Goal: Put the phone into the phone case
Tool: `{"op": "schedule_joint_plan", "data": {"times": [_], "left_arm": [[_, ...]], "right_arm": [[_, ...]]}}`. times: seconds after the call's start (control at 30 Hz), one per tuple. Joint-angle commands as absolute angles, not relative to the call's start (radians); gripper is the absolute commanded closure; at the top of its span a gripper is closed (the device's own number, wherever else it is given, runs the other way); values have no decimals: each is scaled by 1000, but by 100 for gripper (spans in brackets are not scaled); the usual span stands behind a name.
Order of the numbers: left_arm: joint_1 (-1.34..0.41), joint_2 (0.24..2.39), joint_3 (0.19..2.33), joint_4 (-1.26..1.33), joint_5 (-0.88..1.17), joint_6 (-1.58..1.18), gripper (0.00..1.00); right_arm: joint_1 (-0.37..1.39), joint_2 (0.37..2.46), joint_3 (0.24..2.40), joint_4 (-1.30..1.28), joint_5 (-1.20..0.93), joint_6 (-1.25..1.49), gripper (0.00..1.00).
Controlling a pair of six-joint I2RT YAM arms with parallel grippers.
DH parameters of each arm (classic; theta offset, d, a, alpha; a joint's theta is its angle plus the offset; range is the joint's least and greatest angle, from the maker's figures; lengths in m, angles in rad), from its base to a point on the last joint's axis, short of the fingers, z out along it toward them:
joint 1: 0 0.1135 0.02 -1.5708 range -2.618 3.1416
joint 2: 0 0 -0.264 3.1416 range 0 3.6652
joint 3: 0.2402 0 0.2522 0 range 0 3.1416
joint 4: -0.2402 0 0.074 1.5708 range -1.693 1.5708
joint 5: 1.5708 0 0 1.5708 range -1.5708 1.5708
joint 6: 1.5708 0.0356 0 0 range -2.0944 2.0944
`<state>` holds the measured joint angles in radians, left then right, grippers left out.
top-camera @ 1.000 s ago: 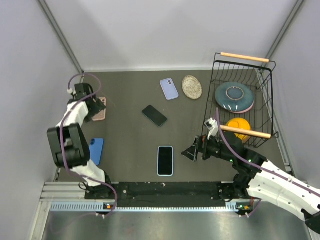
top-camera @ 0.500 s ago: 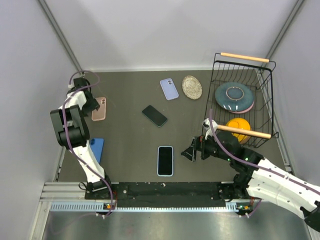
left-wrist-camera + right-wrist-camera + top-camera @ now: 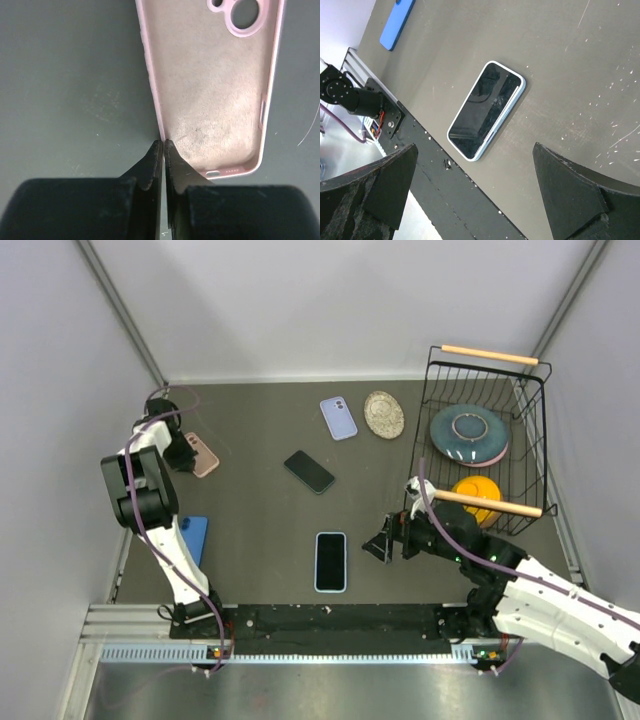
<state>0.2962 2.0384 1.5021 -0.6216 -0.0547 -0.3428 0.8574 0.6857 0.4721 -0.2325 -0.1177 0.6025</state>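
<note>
2 grippers | left gripper (image 3: 163, 150) pinching pink case (image 3: 210, 90) rim | right gripper (image 3: 475, 162) wide, phone (image 3: 486, 110) ahead, untouched

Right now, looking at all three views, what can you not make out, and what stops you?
1. Pink phone case: left wrist view, camera end cut off by the top edge.
2. Blue item: top view, partly behind the left arm; phone or case unclear.
3. Orange object in the wire basket: top view, a wooden handle crosses it; identity unclear.
</note>
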Motion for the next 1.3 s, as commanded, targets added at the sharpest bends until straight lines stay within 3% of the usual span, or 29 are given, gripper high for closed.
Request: {"op": "schedule_joint_plan", "data": {"times": [0.0,0.43,0.87,1.27], "left_arm": [[291,2017,1520,-663,37,-347,99],[175,1726,1157,-606,138,-451,100],[-92,1422,864,-565,29,-554,100],[-304,1330,669,-483,9,-666,100]], "right_arm": [[862,647,511,-213,-118,612,1],[862,595,499,-268,-137,617,1],[862,569,508,-319,-146,615,1],[864,617,564,-321,-129,629,1]]}}
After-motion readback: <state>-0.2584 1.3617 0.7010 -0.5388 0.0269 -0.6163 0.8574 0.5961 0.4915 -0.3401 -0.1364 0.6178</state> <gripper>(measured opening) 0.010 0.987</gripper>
